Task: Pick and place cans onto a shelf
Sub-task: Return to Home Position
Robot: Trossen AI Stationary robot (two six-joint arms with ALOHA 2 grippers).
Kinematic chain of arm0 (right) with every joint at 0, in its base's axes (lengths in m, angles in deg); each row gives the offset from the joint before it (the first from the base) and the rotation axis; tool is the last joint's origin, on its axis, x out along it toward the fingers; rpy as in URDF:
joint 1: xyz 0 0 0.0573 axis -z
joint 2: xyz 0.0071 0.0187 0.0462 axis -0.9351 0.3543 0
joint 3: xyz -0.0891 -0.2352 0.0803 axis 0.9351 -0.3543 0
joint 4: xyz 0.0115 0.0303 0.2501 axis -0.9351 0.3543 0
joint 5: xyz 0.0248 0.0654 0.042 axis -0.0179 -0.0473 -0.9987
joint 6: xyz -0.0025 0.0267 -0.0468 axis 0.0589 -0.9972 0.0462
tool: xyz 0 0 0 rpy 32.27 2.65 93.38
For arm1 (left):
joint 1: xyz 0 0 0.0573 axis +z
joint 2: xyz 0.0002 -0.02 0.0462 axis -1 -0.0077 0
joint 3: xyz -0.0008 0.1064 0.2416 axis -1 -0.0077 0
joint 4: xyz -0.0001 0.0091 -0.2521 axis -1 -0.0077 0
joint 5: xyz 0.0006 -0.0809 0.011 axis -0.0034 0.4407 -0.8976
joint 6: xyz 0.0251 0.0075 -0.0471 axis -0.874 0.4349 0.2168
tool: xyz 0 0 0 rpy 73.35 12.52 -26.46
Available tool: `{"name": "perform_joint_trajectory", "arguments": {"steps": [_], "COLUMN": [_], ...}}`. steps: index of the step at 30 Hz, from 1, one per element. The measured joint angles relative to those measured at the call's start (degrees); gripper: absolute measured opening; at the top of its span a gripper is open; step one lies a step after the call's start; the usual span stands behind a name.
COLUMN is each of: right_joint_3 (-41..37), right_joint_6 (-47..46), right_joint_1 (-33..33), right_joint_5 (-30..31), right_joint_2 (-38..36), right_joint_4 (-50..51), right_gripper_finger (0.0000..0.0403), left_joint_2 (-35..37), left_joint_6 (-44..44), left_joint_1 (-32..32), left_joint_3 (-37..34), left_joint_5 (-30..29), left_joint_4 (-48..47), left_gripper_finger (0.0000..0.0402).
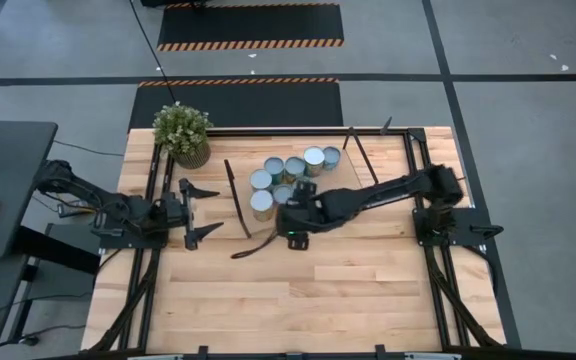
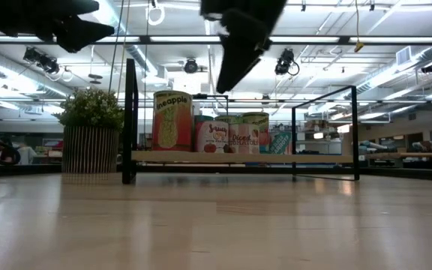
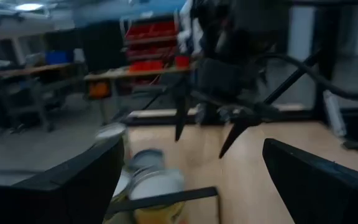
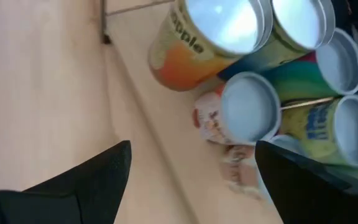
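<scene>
Several cans (image 1: 290, 172) with pale round tops stand upright in a cluster on the shelf (image 2: 306, 157), a light-wood board between two black end frames (image 1: 234, 195). A yellow pineapple can (image 2: 172, 120) stands at the cluster's near-left corner and also shows in the right wrist view (image 4: 210, 37). My right gripper (image 1: 276, 222) hangs open and empty above the near side of the cluster, its fingers wide apart (image 4: 191, 186). My left gripper (image 1: 204, 210) is open and empty, raised just left of the shelf's left frame, pointing toward the shelf (image 3: 191, 186).
A potted green plant (image 1: 182, 135) stands at the table's far left corner, close to the shelf's left frame. The wooden tabletop (image 1: 298, 300) stretches toward the near edge. Black rails (image 1: 138, 280) run along both table sides.
</scene>
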Motion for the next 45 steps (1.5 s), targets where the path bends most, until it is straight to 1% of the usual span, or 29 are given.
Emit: {"name": "perform_joint_trajectory", "arguments": {"steps": [2,4,8,12,14,18,23,27,29,34,35,39,45], "right_joint_3": [-6.3,-12.7,-26.0,-38.4,-44.5,-56.5,-68.9,-76.6,-79.8,-86.1,-87.0,-90.0,-95.3], "right_joint_6": [-0.8,-1.6,-2.0,0.0,0.9,2.9,5.2,5.2,5.2,5.7,6.1,6.7,6.7], "right_joint_1": [-0.6,-1.4,-2.8,-3.2,-3.1,-2.6,-1.4,-0.7,-0.6,-0.7,-0.7,-0.7,-0.7], "right_joint_5": [-0.4,-0.7,-0.9,-2.1,-3.0,-4.2,-4.3,-4.5,-4.5,-4.5,-4.5,-4.5,-5.3], "right_joint_2": [-3.8,-7.9,-16.5,-24.6,-28.5,-36.3,-46.6,-55.5,-59.3,-66.8,-68.3,-73.7,-79.6], "right_joint_4": [-5.7,-11.4,-24.5,-37.9,-44.3,-57.5,-68.8,-73.7,-76.4,-80.2,-80.3,-81.1,-88.4], "right_gripper_finger": [0.0349,0.0349,0.0349,0.0349,0.0349,0.0349,0.0349,0.0349,0.0349,0.0349,0.0349,0.0349,0.0349], "left_joint_2": [0.0,0.1,2.5,6.2,7.7,8.1,8.3,8.1,7.8,7.2,7.4,7.4,7.5], "left_joint_6": [-1.4,-1.9,-4.0,-5.6,-3.9,3.4,4.9,6.8,8.6,12.3,12.3,9.5,6.6], "left_joint_1": [0.0,-0.1,0.0,0.0,0.0,0.0,0.0,0.0,0.0,0.0,-0.1,-0.3,-0.5], "left_joint_3": [-2.4,-4.1,-4.8,-4.8,-4.8,-4.8,-4.8,-4.8,-5.3,-10.9,-12.1,-12.2,-12.2], "left_joint_5": [1.9,2.8,-0.1,-0.6,0.3,3.6,2.1,2.0,3.6,5.5,6.0,10.1,14.9], "left_joint_4": [5.3,8.7,8.9,8.3,6.0,2.9,2.8,2.9,3.5,8.7,10.1,11.8,12.9], "left_gripper_finger": [0.0389,0.0389,0.0389,0.0389,0.0389,0.0389,0.0389,0.0389,0.0389,0.0389,0.0389,0.0389,0.0389]}}
